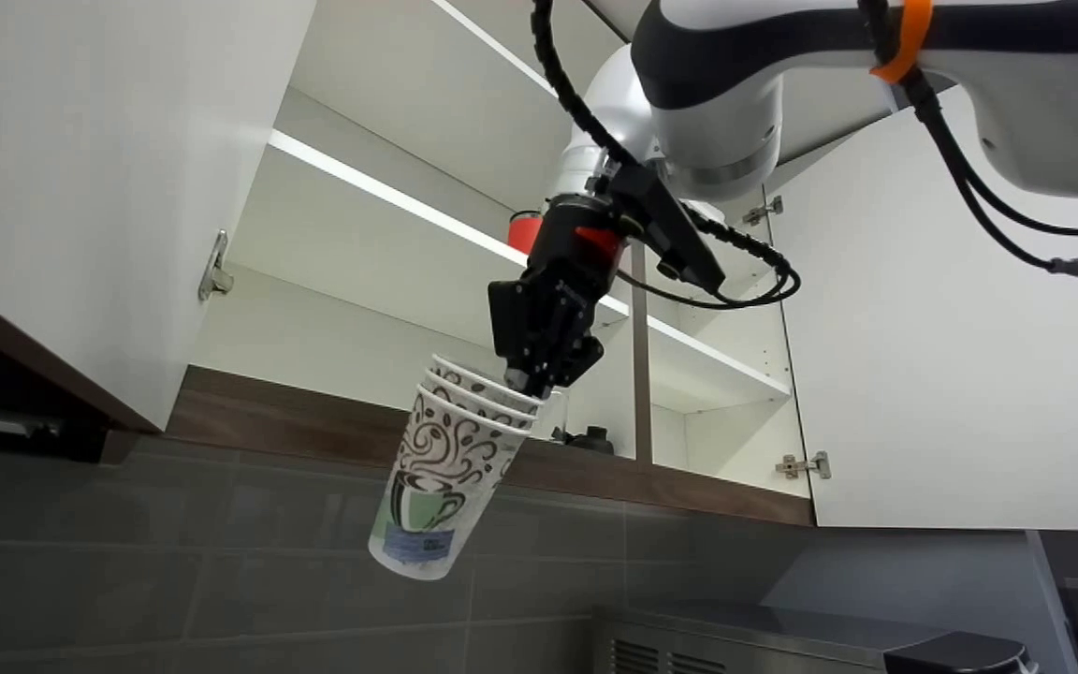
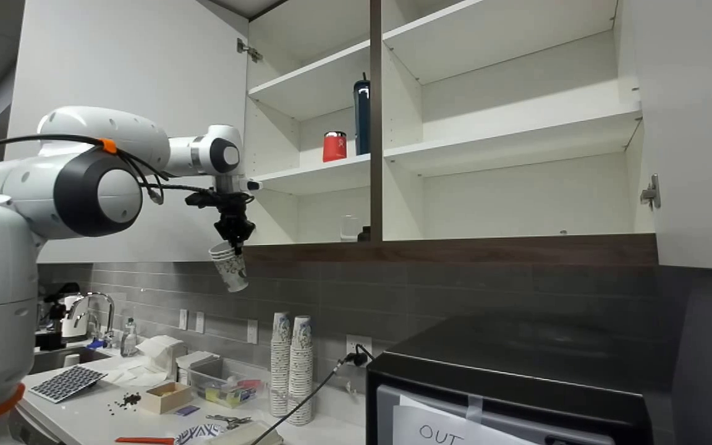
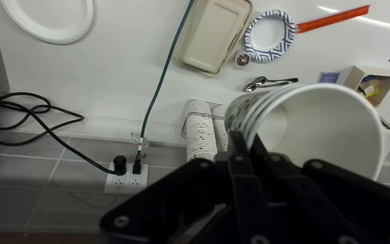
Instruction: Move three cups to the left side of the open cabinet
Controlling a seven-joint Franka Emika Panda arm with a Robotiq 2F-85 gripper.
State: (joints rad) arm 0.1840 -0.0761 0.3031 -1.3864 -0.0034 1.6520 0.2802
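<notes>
Claw (image 1: 532, 384) clamped on the rim of three nested coffee-print paper cups (image 1: 455, 468), mid-frame in an exterior view; cups tilted, seen against the lower edge of the open white wall cabinet (image 1: 314, 318).

In an exterior view: cups left of center; short red tumbler (image 2: 334, 148) and taller dark blue tumbler (image 2: 362, 120) stand on a cabinet shelf (image 2: 313, 168), upper center.

Wrist view: fingertips (image 3: 238, 144) pinch the cup wall, right of center; beige clamshell box (image 3: 213, 34), top center.

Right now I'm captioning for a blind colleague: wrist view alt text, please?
A gripper pinches nested patterned cups at the rim, mouths toward the camera. Below, a white counter holds a tan takeout box, blue-rimmed plate and cup stacks.
</notes>
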